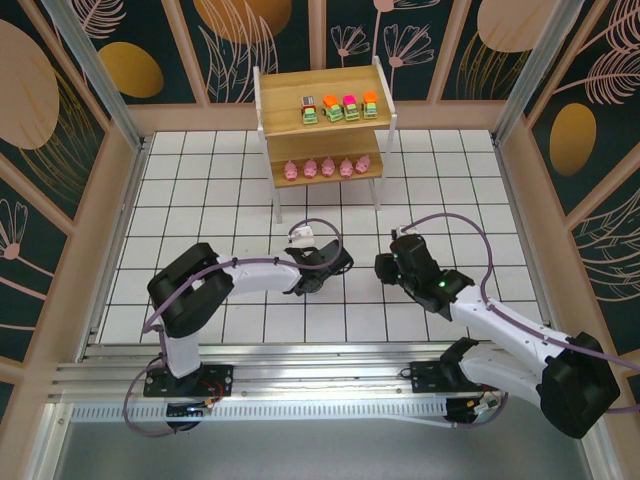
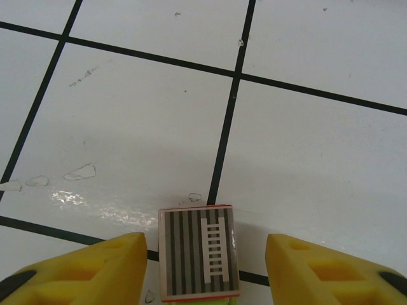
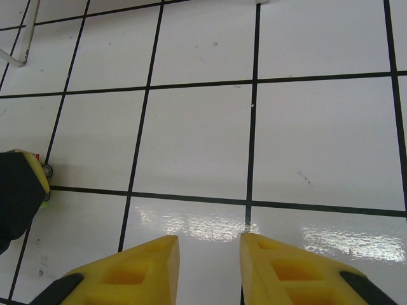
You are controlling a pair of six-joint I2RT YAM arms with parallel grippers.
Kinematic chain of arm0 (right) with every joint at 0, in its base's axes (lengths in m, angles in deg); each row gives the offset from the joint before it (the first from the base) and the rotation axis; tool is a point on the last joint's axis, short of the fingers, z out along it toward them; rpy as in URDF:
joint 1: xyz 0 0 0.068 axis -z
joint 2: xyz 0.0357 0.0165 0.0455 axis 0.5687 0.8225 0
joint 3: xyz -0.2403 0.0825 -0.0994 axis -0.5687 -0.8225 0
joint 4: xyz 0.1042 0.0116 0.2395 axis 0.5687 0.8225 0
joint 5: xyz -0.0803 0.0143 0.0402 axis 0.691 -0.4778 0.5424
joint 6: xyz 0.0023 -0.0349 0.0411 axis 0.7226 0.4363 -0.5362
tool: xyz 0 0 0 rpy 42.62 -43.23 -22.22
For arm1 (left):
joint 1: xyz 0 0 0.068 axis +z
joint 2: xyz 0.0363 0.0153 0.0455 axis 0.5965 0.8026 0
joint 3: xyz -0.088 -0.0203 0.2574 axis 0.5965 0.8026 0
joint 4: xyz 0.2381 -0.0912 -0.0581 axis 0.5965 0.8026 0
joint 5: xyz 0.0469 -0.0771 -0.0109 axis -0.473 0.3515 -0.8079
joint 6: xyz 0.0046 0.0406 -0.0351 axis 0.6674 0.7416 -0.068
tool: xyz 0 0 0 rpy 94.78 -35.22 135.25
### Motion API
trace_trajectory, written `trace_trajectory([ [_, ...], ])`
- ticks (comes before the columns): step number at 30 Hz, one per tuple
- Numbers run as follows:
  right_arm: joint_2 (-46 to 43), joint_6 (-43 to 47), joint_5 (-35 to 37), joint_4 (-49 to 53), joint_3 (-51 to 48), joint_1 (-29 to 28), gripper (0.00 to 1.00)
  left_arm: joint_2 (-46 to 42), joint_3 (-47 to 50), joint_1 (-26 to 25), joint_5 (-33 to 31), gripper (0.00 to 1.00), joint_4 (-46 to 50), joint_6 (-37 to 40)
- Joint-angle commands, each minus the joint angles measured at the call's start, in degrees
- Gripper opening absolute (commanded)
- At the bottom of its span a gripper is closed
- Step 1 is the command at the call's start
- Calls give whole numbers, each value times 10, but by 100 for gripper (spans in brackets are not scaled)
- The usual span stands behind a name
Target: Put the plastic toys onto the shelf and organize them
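1. Your left arm point(image 1: 262, 270) and right arm point(image 1: 500, 325) are made of white tube links between bulky black joint housings.
2. Thin mauve-grey cables point(image 1: 452, 216) loop along both arms.
3. A small green light point(image 1: 441, 284) glows on the right arm.
4. The left fingers point(image 2: 114, 267) and right fingers point(image 3: 140, 273) are moulded yellow wedges with recessed pockets and black patches.

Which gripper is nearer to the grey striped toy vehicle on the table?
Left. The left gripper straddles the toy vehicle, a finger on each side; the right gripper is apart, to its right.
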Motion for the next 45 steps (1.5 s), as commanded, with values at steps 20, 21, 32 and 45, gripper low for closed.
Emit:
trace_trajectory([
  [20, -15, -10, 6, -8, -7, 4, 26, 4, -20, -3, -2, 23, 17, 12],
  [21, -16, -10, 7, -8, -7, 4, 26, -1, -22, -3, -6, 22, 21, 16],
  [32, -22, -11, 6, -9, -9, 4, 26, -72, -110, -4, -54, 23, 131, 99],
  [45, -31, -12, 0, -10, -11, 4, 25, -52, -403, -3, -72, 24, 296, 214],
])
